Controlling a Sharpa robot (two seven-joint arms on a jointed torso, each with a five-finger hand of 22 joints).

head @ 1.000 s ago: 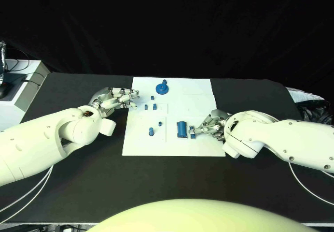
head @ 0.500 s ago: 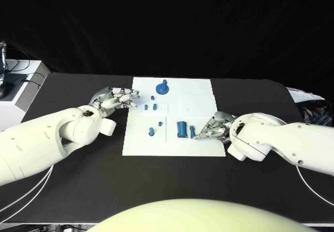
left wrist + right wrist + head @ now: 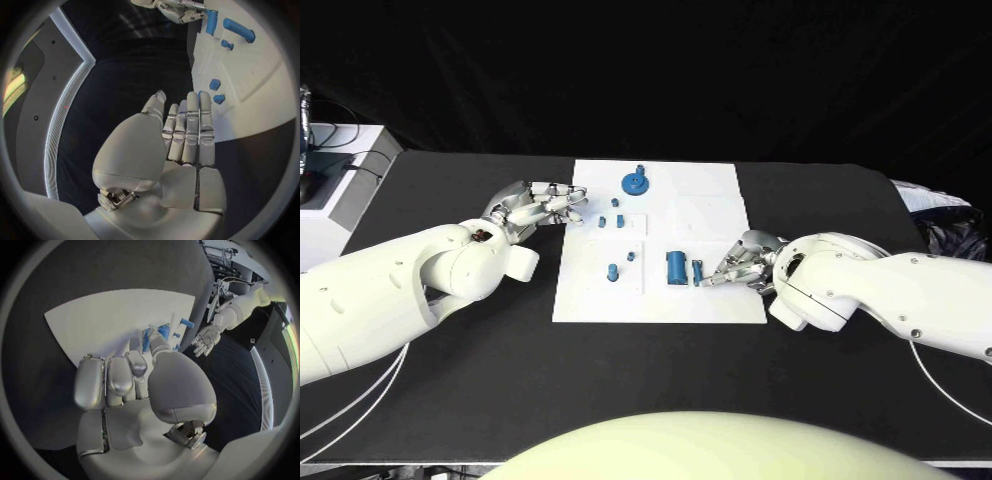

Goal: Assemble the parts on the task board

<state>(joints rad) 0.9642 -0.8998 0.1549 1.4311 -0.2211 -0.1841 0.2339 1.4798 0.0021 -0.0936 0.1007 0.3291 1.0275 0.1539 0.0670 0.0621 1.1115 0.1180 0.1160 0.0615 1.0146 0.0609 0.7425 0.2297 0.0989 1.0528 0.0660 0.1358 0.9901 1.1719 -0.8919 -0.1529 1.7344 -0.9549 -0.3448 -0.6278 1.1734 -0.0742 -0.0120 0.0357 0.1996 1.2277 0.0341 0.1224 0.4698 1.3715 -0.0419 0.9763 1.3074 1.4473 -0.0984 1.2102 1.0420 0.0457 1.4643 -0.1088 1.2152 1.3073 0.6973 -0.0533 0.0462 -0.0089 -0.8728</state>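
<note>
The white task board point(image 3: 711, 205) lies in the middle of the black table. On it are a blue gear disc point(image 3: 635, 182), several small blue pegs point(image 3: 613, 221) and a blue cylinder point(image 3: 678, 266). My right hand point(image 3: 740, 262) rests at the board's right edge, and its thumb and a finger are close to a thin blue part point(image 3: 698, 273) beside the cylinder. The right wrist view shows that thin blue part point(image 3: 145, 340) at the fingertips. My left hand point(image 3: 542, 205) hovers at the board's left edge, fingers stretched out and holding nothing. In the left wrist view, two small pegs point(image 3: 216, 91) lie just beyond its fingers point(image 3: 187, 125).
A white box point(image 3: 336, 190) with cables stands at the table's back left corner. A pale object point(image 3: 935, 198) lies at the right edge. Bare black table point(image 3: 646, 370) stretches in front of the board.
My right hand has shifted a little toward the cylinder and is beside the thin blue part, which now shows longer. The left hand has stayed still.
</note>
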